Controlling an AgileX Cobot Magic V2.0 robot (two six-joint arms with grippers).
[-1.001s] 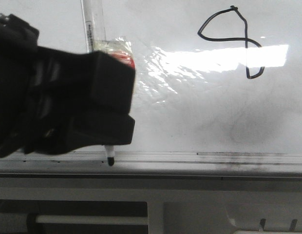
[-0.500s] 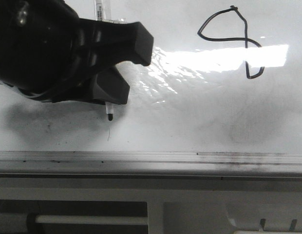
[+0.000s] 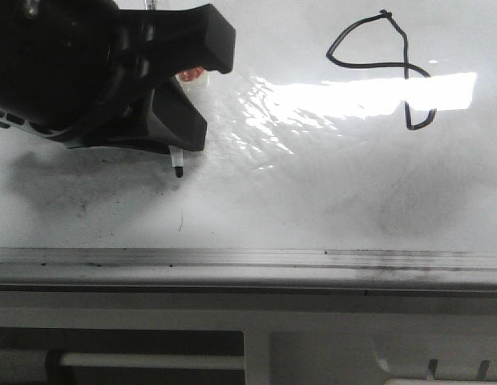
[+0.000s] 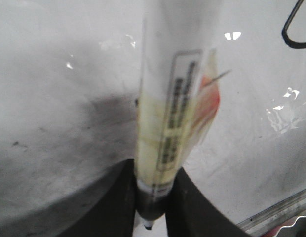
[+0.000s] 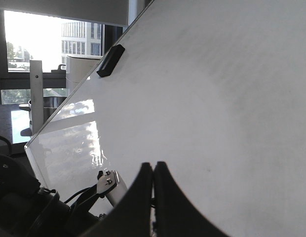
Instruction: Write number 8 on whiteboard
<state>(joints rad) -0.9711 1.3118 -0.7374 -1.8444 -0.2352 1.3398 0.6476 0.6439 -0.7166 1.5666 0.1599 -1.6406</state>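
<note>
The number 8 point(image 3: 382, 66) is a thin black lopsided figure at the far right of the whiteboard point(image 3: 313, 184). One curve of it shows in the left wrist view point(image 4: 290, 29). My left gripper point(image 3: 200, 87) is over the board's left part. It is shut on a white marker point(image 4: 168, 113) with a yellow and red label. The black marker tip point(image 3: 179, 170) points down at the board; I cannot tell if it touches. My right gripper point(image 5: 153, 167) is shut and empty above bare whiteboard point(image 5: 217, 89).
A silver-grey edge strip point(image 3: 313, 258) runs along the board's near side. A bright glare patch point(image 3: 353, 95) lies mid-board. A faint short stroke point(image 3: 181, 220) lies below the marker tip. A small black block point(image 5: 111, 60) sits at the board's far edge.
My left gripper has carried the marker from the near edge strip farther onto the board. The number 8 is unchanged. The right arm shows no earlier frame.
</note>
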